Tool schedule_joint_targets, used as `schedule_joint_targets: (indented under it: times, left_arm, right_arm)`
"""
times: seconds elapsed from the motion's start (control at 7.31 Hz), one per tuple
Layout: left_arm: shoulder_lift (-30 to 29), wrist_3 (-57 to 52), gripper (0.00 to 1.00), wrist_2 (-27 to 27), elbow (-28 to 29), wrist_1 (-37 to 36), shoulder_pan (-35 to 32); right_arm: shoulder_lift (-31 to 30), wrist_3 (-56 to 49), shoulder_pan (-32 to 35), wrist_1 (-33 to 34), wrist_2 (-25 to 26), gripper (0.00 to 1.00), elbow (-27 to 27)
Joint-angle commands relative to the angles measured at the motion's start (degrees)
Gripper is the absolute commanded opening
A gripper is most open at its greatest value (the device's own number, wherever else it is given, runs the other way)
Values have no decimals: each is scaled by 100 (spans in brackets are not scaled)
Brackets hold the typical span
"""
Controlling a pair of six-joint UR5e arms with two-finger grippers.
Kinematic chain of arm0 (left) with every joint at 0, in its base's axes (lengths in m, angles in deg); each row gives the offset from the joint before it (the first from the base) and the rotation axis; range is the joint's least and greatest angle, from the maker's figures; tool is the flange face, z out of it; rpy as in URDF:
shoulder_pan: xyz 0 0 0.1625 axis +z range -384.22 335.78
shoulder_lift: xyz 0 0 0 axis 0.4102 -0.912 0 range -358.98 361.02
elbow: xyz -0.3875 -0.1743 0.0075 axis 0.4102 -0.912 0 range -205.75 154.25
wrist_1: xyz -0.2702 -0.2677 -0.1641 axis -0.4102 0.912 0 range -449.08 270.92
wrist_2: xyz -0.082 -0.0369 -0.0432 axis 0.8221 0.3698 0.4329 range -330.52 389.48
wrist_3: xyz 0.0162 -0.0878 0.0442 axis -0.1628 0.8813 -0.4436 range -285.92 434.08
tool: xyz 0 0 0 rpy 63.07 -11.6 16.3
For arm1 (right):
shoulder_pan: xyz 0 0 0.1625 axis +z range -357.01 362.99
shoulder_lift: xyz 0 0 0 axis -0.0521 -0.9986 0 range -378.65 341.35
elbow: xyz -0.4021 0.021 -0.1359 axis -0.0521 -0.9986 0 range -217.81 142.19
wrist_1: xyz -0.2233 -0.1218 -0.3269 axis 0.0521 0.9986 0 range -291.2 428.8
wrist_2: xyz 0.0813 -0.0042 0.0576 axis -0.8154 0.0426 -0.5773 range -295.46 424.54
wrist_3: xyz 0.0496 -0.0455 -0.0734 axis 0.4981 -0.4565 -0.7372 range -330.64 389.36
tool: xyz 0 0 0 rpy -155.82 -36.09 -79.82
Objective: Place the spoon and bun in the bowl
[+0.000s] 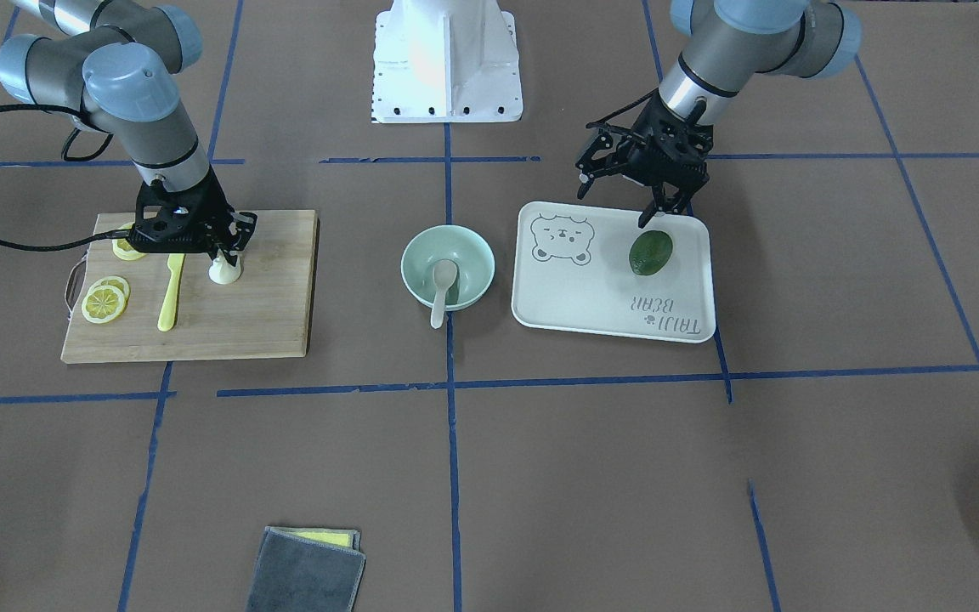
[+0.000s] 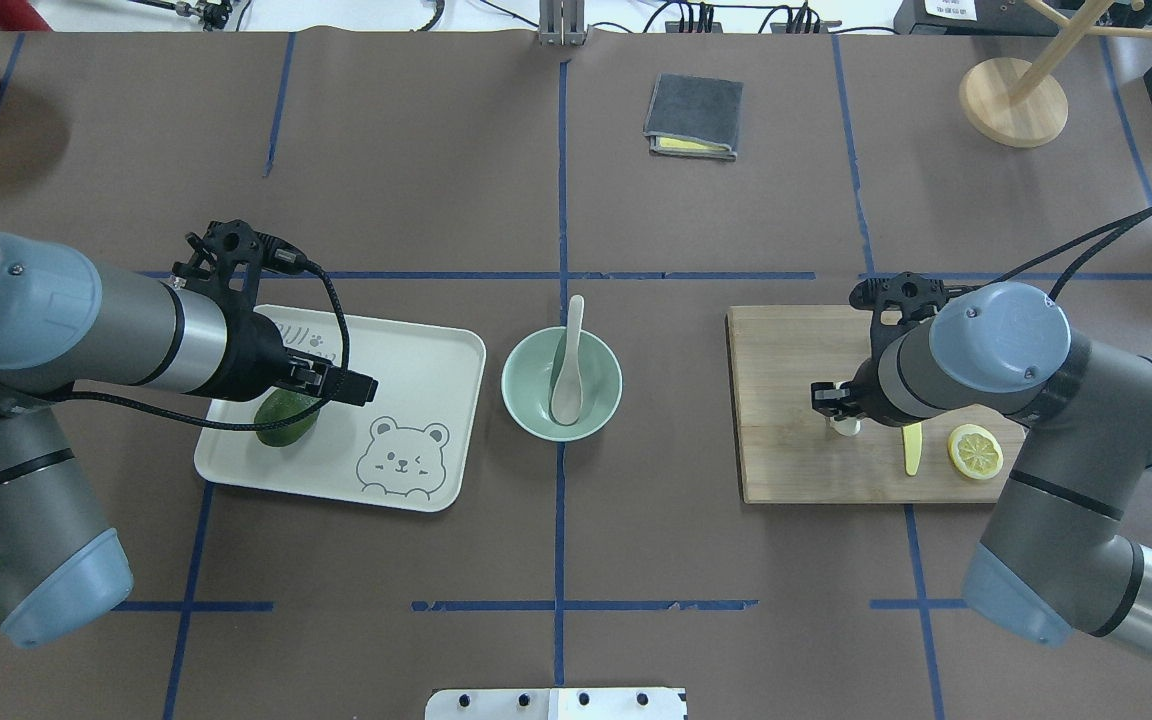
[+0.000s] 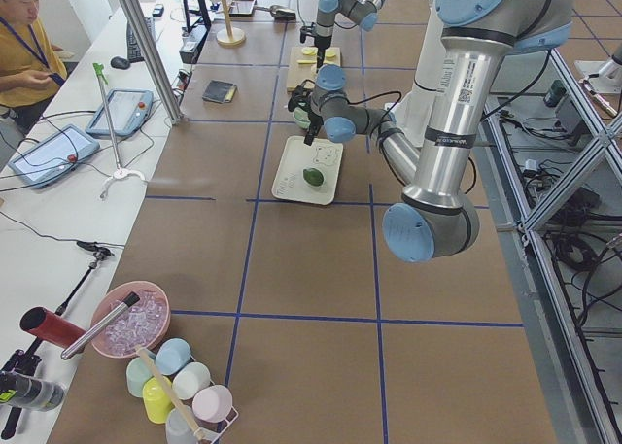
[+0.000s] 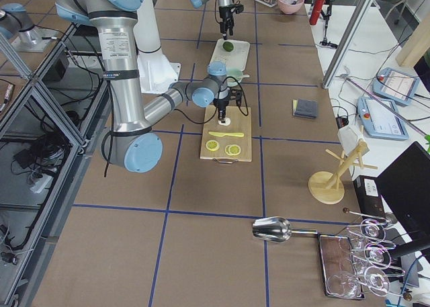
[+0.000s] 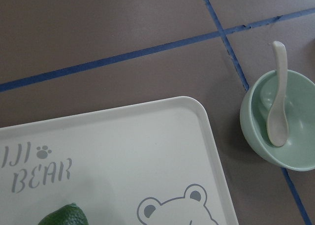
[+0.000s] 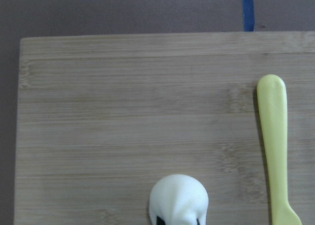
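Spoon (image 1: 441, 289): scoop inside the mint bowl (image 1: 410, 255) at table centre, handle leaning over the far rim. Bun (image 1: 224, 272): on the wooden cutting board (image 1: 268, 289) right of the bowl, with the right gripper (image 1: 226, 257) clamped on its top. Left gripper (image 1: 617, 201): fingers spread, holding nothing, above the avocado (image 1: 651, 252) on the bear tray (image 1: 591, 297).

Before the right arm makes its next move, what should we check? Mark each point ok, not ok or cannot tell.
1. Spoon in bowl: ok, scoop inside, handle over the rim.
2. Bun in bowl: not ok, it sits on the board.
3. Right gripper at the bun: ok, fingers reach down around it.
4. Firm grip on the bun: cannot tell.
5. Left gripper away from the bowl: ok, open above the tray, near the avocado.
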Motion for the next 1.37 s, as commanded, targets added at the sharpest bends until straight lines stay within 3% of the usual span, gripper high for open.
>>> schedule_joint_targets:
  times: [0.0, 0.14, 0.27, 0.41, 0.68, 0.96, 1.09, 1.23]
  left_arm:
    - [52, -18, 98, 0, -16, 0, -17]
    - [192, -44, 98, 0, -94, 0, -35]
    - [376, -62, 98, 35, -200, 0, -201]
    - [474, -105, 98, 53, -244, 0, -420]
    - [536, -141, 98, 62, -236, 0, -483]
    - [545, -141, 98, 53, -210, 0, -483]
    - [545, -132, 99, 53, -201, 0, -492]
    - [545, -132, 99, 53, -192, 0, -492]
  right_arm:
    - [129, 26, -14, 32, -11, 18, 303]
    - [669, 296, -41, 424, -20, 20, 261]
    - [1597, 647, -198, 1254, -11, 22, 147]
    - [2398, 1242, -373, 1532, 24, 23, -263]
    - [3640, 2151, -681, 1422, 120, 24, -1291]
    - [3725, 2417, -849, 878, 411, 29, -1699]
    - [3733, 2417, -850, 876, 411, 45, -1717]
    - [3716, 2365, -850, 876, 411, 70, -1717]
